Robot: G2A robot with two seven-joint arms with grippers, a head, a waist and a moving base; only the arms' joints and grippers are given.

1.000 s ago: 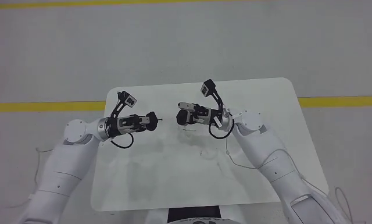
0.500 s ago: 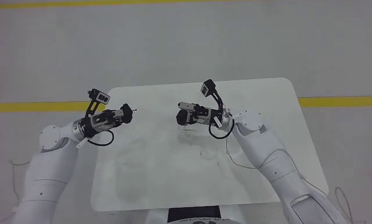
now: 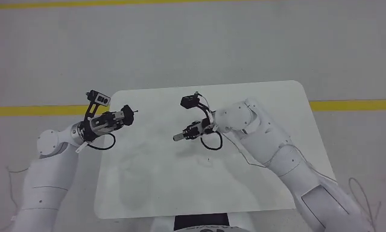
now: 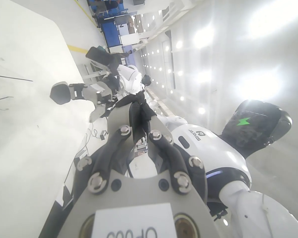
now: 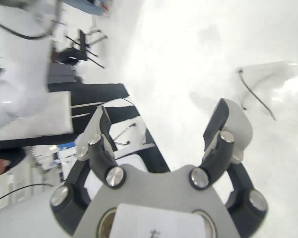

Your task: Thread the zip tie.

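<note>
A: Now, item one, nearest: right gripper (image 5: 161, 115)?

B: Released, jaws wide apart, nothing between them. It hangs over the middle of the white table (image 3: 271, 172).

A: Item two?

B: Black zip tie (image 5: 253, 95), one of at least two thin dark strips loose on the table, just beyond that gripper and untouched. The strap is gently curved, with a small head at one end. By my reading it is not threaded.

A: Item three, farther off?

B: Left gripper (image 3: 128, 112), clenched, above the table's left edge and well apart from the tie. A thin dark sliver (image 3: 136, 110) projects from its tips. What it is I cannot tell.

A: Step in hand?

B: Likely a pick-up of the loose tie by the right gripper. Recommended: descend straight and straddle the strap close behind the head, pads across its width. Bring the tips down to the tabletop, since the strap lies flat and thin. Leave the tail free and the head's slot unobstructed, so the other gripper can feed it. Risk: a shallow pinch skids the strap away.
</note>
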